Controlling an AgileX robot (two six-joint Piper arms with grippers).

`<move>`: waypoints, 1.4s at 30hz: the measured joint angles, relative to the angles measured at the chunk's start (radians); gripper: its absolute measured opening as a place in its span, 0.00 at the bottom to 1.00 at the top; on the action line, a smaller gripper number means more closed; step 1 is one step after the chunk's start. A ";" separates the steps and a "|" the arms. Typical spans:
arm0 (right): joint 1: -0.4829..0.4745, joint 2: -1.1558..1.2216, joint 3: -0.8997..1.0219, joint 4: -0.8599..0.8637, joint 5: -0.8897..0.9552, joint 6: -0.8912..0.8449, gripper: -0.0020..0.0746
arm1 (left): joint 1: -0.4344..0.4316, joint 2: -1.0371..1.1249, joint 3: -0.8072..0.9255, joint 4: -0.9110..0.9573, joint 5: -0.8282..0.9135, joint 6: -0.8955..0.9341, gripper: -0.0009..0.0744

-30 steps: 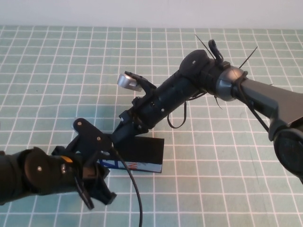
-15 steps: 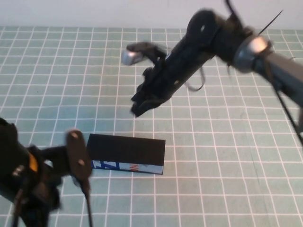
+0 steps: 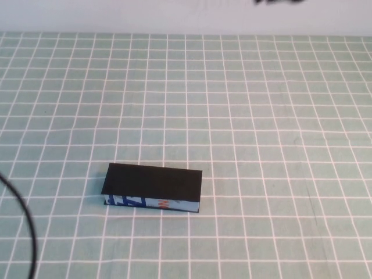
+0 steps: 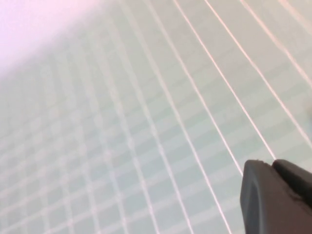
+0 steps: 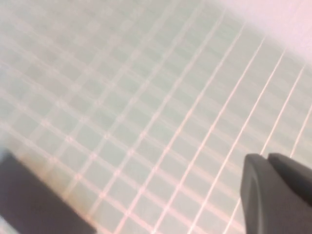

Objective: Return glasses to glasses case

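Note:
The glasses case (image 3: pixel 154 188) lies on the green grid mat in the high view. Its black lid is down flat and its white front side with blue and orange print faces me. The glasses are hidden from every view. Neither gripper shows in the high view. In the left wrist view my left gripper (image 4: pixel 273 165) hangs above bare mat, its fingers pressed together with nothing between them. In the right wrist view my right gripper (image 5: pixel 268 158) is shut the same way above the mat. A blurred dark shape (image 5: pixel 34 204) there may be the case.
A black cable (image 3: pixel 26 226) curves through the front left corner of the high view. A dark blur (image 3: pixel 279 2) shows at the far top edge. The green grid mat (image 3: pixel 261 116) spreads all round the case.
Both arms have pulled back out of the high view, the left to the near left, the right up and away. The case lies shut where it was.

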 joint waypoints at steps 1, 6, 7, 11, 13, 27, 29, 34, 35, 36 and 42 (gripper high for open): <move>0.000 -0.030 0.000 0.000 -0.011 0.007 0.01 | 0.012 -0.044 0.009 0.000 -0.014 -0.013 0.01; 0.000 -0.234 0.102 -0.034 -0.124 0.056 0.01 | 0.029 -0.229 0.083 -0.019 -0.048 -0.081 0.01; 0.000 -0.270 0.133 -0.048 -0.144 0.066 0.01 | 0.029 -0.256 0.100 -0.028 -0.048 -0.091 0.01; 0.000 -0.458 0.333 -0.078 -0.235 0.095 0.01 | 0.029 -0.388 0.186 -0.112 -0.048 -0.126 0.01; 0.000 -0.574 0.472 -0.073 -0.296 0.096 0.01 | 0.029 -0.440 0.236 -0.167 -0.051 -0.128 0.01; 0.000 -1.365 1.532 -0.035 -0.711 0.160 0.01 | 0.029 -0.516 0.457 -0.344 -0.195 -0.177 0.01; 0.000 -1.423 1.620 -0.035 -0.753 0.160 0.01 | 0.029 -0.516 0.459 -0.344 -0.205 -0.177 0.01; 0.000 -1.518 1.760 -0.055 -0.788 0.160 0.01 | 0.029 -0.516 0.459 -0.344 -0.209 -0.177 0.01; 0.000 -1.525 1.777 -0.064 -0.791 0.160 0.01 | 0.029 -0.516 0.459 -0.344 -0.211 -0.177 0.01; 0.000 -1.530 1.791 -0.074 -0.791 0.160 0.01 | 0.029 -0.516 0.459 -0.344 -0.211 -0.177 0.01; 0.000 -1.533 1.833 -0.078 -0.781 0.160 0.01 | 0.029 -0.516 0.459 -0.344 -0.211 -0.177 0.01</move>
